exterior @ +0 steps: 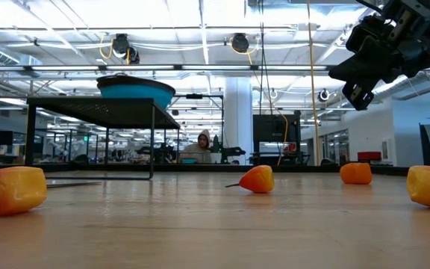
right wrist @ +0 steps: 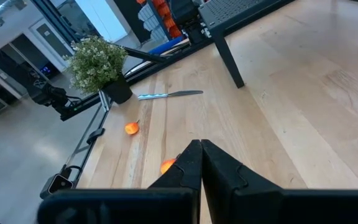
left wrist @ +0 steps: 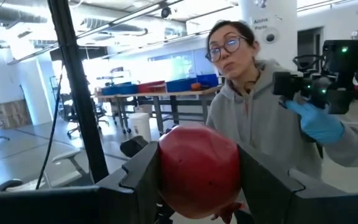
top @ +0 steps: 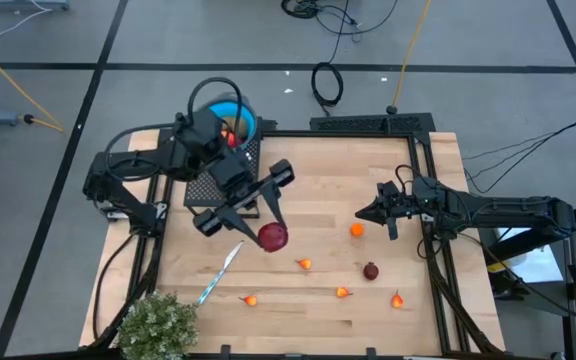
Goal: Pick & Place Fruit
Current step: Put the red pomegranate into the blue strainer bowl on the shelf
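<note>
Two fingers of the left gripper [top: 271, 232] pinch a dark red ball [top: 272, 237] (right gripper [top: 364, 213] pressed together).

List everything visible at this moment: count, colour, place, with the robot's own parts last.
dark red fruit: one, held above the table in the left gripper
second dark red fruit: one, on the table, right of centre
orange fruit pieces: five, scattered along the near half
knife: one, blue handle, near-left
plant: one, green, near-left corner
bowl: one, blue, on the raised rack, far left
person: one, grey hoodie, blue glove, beyond the table
left gripper: part open around the dark red fruit
right gripper: shut, empty, right side
</note>
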